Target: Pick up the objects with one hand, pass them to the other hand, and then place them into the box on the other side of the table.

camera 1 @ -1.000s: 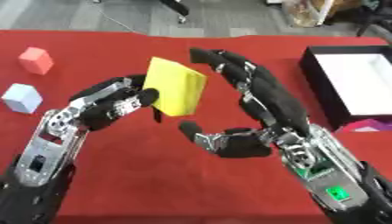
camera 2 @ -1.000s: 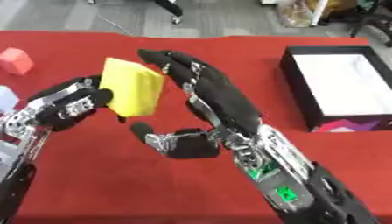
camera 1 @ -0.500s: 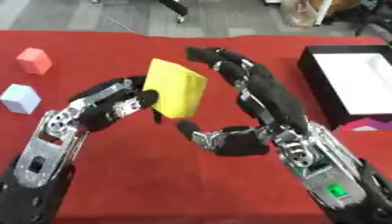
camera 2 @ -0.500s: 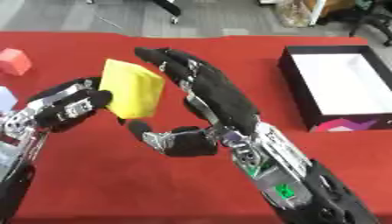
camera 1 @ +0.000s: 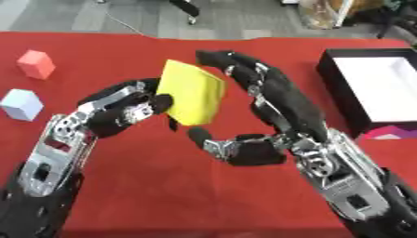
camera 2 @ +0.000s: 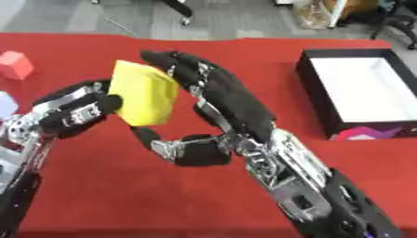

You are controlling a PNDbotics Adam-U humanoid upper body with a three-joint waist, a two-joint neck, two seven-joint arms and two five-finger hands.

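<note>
Red tabletop underneath; yellow block [camera 1: 191,98] sits pinched in the left hand [camera 1: 126,110] fingers, right hand [camera 1: 273,97] spread wide to the right of it. Looks light, probably foam: take the flat faces.

No text, label, brand or number can be read on anything here

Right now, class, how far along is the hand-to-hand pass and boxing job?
Done: the yellow block is lifted off the red table, pinched by the left hand. In hand: the open right hand reaches around it, handover not complete. Left: box placement; the pink cube and pale blue cube wait.
</note>
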